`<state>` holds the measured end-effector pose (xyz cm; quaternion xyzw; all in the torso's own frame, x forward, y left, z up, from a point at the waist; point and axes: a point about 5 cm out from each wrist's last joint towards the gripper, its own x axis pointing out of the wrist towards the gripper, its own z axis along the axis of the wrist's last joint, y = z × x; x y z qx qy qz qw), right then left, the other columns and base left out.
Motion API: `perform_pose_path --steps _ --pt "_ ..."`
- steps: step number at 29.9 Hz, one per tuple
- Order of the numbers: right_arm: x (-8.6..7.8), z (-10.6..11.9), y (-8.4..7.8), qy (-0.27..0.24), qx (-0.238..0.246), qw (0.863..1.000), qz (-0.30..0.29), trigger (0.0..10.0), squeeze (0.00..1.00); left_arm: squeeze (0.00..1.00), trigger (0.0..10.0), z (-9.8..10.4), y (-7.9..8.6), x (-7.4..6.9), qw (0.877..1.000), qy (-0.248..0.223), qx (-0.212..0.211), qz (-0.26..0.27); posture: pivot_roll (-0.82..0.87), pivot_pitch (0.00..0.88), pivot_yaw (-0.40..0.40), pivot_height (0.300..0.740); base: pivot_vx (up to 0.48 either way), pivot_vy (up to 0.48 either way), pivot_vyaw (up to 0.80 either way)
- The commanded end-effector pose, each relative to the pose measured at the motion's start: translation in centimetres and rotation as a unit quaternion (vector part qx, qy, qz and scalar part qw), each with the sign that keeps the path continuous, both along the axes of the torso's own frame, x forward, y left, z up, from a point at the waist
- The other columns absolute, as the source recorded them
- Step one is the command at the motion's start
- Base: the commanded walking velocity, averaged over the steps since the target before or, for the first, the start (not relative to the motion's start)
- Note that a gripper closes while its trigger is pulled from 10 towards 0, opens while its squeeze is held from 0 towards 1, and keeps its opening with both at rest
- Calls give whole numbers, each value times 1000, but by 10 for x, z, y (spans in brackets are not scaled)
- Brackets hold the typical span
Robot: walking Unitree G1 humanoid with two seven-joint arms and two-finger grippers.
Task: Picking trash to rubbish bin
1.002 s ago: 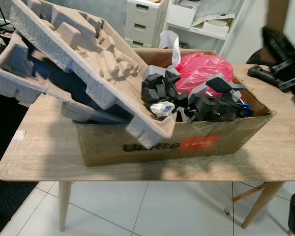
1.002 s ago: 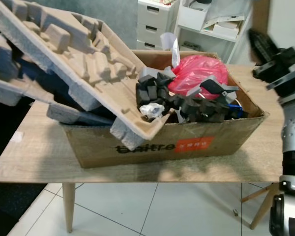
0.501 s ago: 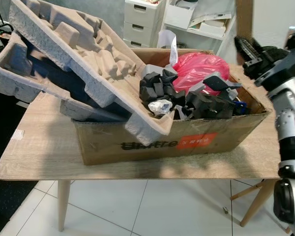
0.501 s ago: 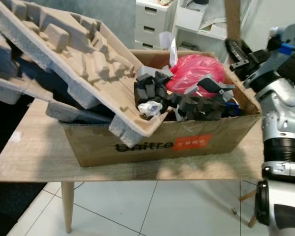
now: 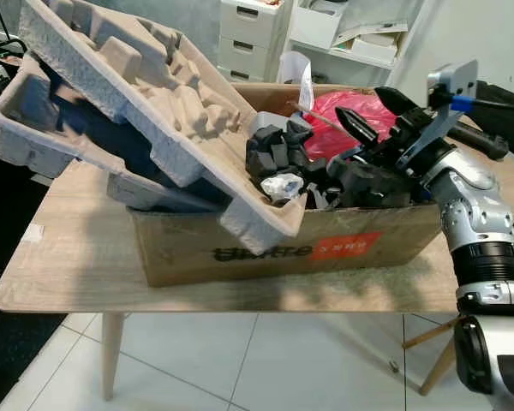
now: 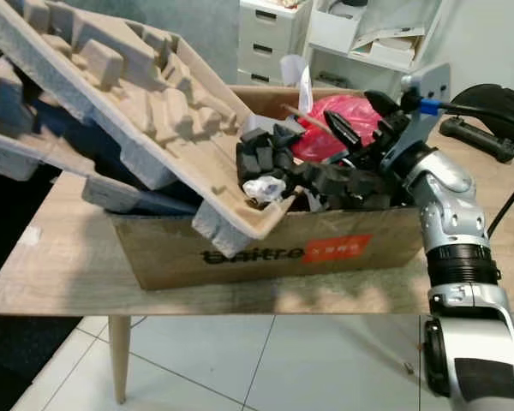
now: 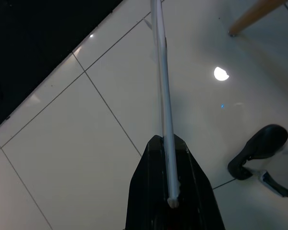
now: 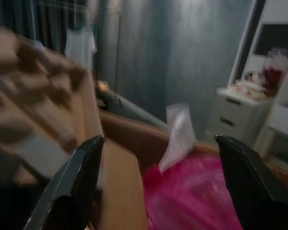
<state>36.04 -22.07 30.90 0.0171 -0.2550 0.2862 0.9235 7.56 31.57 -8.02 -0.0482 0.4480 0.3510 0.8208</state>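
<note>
Big bumpy trays [image 5: 146, 94] lean over the left half of the box [image 5: 283, 244], blocking my way there. Black foam bits [image 5: 325, 175] and a red bag [image 5: 343, 116] crowd the right half. My open jaws sit just above them.

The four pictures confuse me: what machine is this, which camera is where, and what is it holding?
It is a walking humanoid robot with two arms. The two wide pictures come from its head. They show a wooden table bearing a cardboard box stuffed with pulp trays, black foam pieces and a red bag. The right gripper hovers open over the bag; its wrist camera looks between the fingers. The left gripper, seen by its own wrist camera over the tiled floor, is shut on a thin clear strip.
</note>
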Motion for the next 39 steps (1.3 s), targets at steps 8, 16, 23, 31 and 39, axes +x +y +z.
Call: perform_pose_path --steps 8,16,23,31,39 --pt "-72 26 26 -122 85 933 327 10000 0 0 10000 19 26 18 996 -67 35 55 190 122 -97 740 0 0 0" --pt "-102 0 60 -66 16 877 475 10000 0 0 10000 38 40 48 989 -125 57 47 186 117 -93 740 0 0 0" --pt "-120 -20 87 -2 -1 831 556 10000 0 0 10000 49 47 62 984 -157 69 48 189 112 -92 740 0 0 0" --pt "-126 -85 120 155 -91 795 579 10000 0 0 10000 70 62 80 972 -208 95 55 195 110 -97 740 0 0 0" --pt "-126 -123 128 237 -105 778 572 10000 0 0 10000 81 66 92 965 -236 106 49 202 109 -95 740 0 0 0"
